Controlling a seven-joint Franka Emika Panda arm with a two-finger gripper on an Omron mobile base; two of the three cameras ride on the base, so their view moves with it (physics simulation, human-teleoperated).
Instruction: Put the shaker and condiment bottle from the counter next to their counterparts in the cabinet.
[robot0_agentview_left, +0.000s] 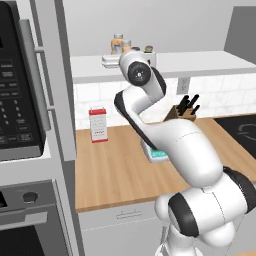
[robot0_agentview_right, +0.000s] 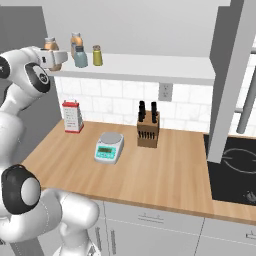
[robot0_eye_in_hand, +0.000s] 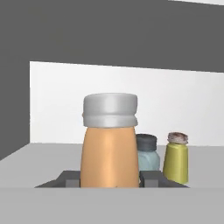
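In the hand view my gripper (robot0_eye_in_hand: 109, 178) is shut on the condiment bottle (robot0_eye_in_hand: 109, 151), an orange-tan bottle with a pale grey top, one dark finger (robot0_eye_in_hand: 66, 178) on each side of it. In the right base view the gripper (robot0_agentview_right: 56, 60) holds this bottle (robot0_agentview_right: 51, 46) at the left end of the cabinet board (robot0_agentview_right: 150, 67). Just right of it stand the counterparts: the wider orange bottle (robot0_agentview_right: 76, 40) and the grey-teal shaker (robot0_agentview_right: 80, 58), with the olive-yellow shaker (robot0_agentview_right: 97, 55) beside them. The hand view shows the grey-teal shaker (robot0_eye_in_hand: 147, 154) and the olive-yellow shaker (robot0_eye_in_hand: 176, 161) behind the held bottle.
On the counter (robot0_agentview_right: 150, 175) stand a red-and-white grater (robot0_agentview_right: 73, 117), a small kitchen scale (robot0_agentview_right: 109, 146) and a knife block (robot0_agentview_right: 148, 129). A black cooktop (robot0_agentview_right: 235, 165) lies at the right. A microwave (robot0_agentview_left: 15, 85) and an oven sit at the far left.
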